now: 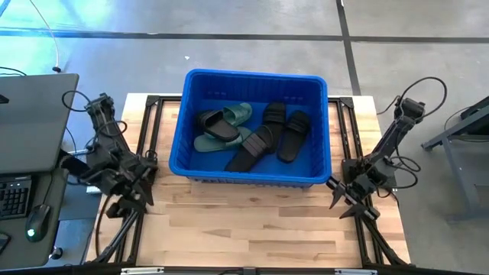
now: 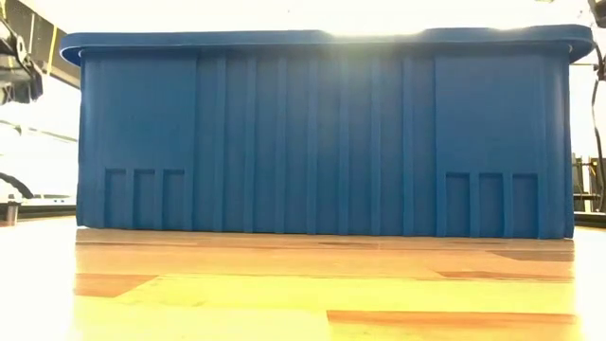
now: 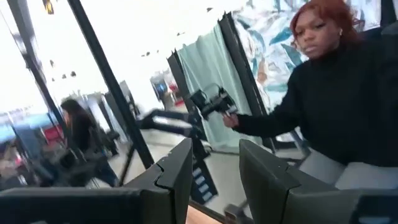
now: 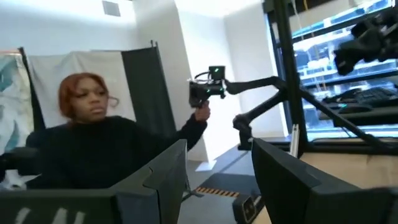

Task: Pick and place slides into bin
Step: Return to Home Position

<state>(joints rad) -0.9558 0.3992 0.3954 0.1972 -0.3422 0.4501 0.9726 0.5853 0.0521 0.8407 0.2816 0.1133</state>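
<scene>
The bin (image 1: 252,75), bright blue and ribbed, stands on the wooden table (image 1: 252,225) toward its far edge and fills the low view. All six slides (image 1: 252,147) lie inside it: four black, two sage green (image 1: 238,114), loosely overlapping on the floor of the bin. The left arm (image 1: 114,164) is over the table's left edge, and the left jaws stand apart, holding nothing. The right arm (image 1: 374,164) is over the right edge, and the right jaws are likewise apart and empty. Both are clear of the bin. A person (image 4: 93,143) in black is seated beyond the table.
</scene>
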